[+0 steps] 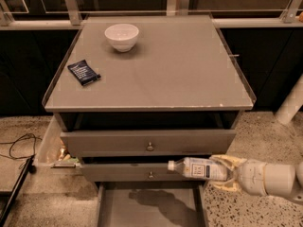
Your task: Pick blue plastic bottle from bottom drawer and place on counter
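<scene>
The gripper (227,173) reaches in from the right at the height of the lower knobbed drawer, its pale fingers pressed onto the base end of the bottle (194,168) and holding it in the air. The bottle lies level, cap pointing left. It is small and clear, with a white cap and a white label carrying dark print. It hangs in front of the right half of the lower knobbed drawer (123,173), above the right side of the open bottom drawer (151,207), touching neither as far as can be seen.

The bottom drawer is pulled out toward the camera. Its flat grey floor shows a dark shadow under the bottle, and its side walls run down out of the frame. Above, the upper knobbed drawer (150,143) juts forward a little beneath the front lip of the counter (189,74), and that lip is above the bottle's level but set back behind it.

On the counter, a white bowl (121,36) sits near the back left and a dark snack packet (84,72) lies near the left edge. The middle, right and front of the top are bare grey, bounded by a thin raised rim. The white arm (270,178) stretches off to the right over speckled floor.
</scene>
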`<action>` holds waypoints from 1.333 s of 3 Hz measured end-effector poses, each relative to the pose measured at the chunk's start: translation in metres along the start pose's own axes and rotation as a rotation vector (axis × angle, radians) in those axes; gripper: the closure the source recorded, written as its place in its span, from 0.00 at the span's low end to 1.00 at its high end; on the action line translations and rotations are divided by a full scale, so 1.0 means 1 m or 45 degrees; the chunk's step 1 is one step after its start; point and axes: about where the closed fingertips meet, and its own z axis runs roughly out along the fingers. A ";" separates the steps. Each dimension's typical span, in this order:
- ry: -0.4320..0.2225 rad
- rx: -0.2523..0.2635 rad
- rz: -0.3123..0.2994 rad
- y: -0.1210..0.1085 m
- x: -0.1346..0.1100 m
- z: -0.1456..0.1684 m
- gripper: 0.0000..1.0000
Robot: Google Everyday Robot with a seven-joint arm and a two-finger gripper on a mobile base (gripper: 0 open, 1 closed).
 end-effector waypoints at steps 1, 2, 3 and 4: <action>0.032 -0.003 -0.175 -0.041 -0.057 -0.030 1.00; 0.039 -0.022 -0.289 -0.077 -0.105 -0.058 1.00; 0.001 -0.020 -0.344 -0.114 -0.147 -0.088 1.00; -0.057 0.042 -0.349 -0.156 -0.179 -0.118 1.00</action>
